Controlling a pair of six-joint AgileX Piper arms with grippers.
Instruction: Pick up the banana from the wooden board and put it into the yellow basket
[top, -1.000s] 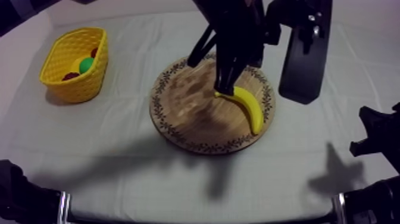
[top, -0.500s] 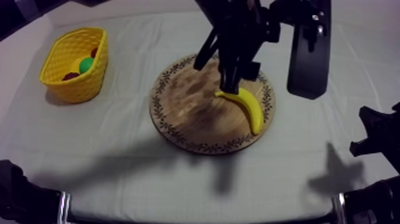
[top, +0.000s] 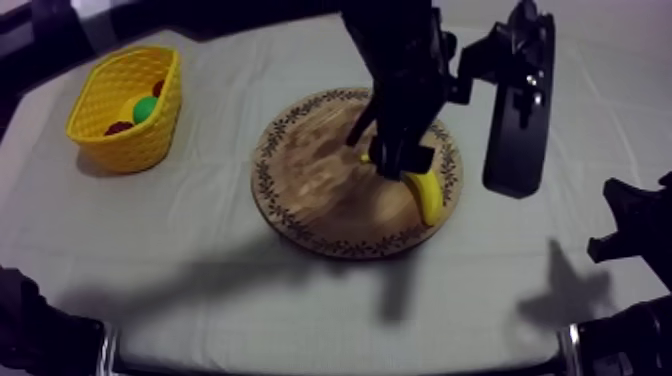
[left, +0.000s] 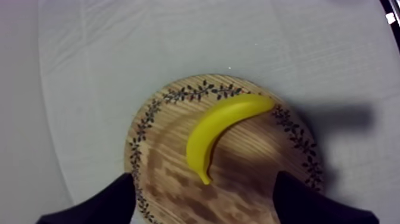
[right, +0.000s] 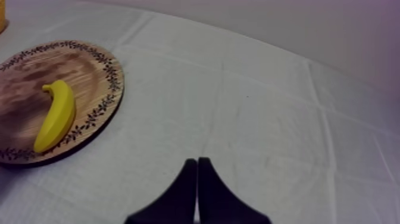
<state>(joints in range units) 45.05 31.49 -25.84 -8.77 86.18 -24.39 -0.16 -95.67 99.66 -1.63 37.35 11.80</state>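
L gripper (left: 204, 176) dropped lower over curved yellow banana (left: 223, 122) on board (left: 166, 173).

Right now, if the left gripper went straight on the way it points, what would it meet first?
Most likely the banana: it lies on the wooden board, in line between the open fingers of the left gripper. Depth is unclear, so I cannot say how near it is.

No text, label, brand, number or sign can be read on any surface; the rim of the wooden board (top: 266, 190) bears only a dark leaf-sprig ornament, without letters or figures.
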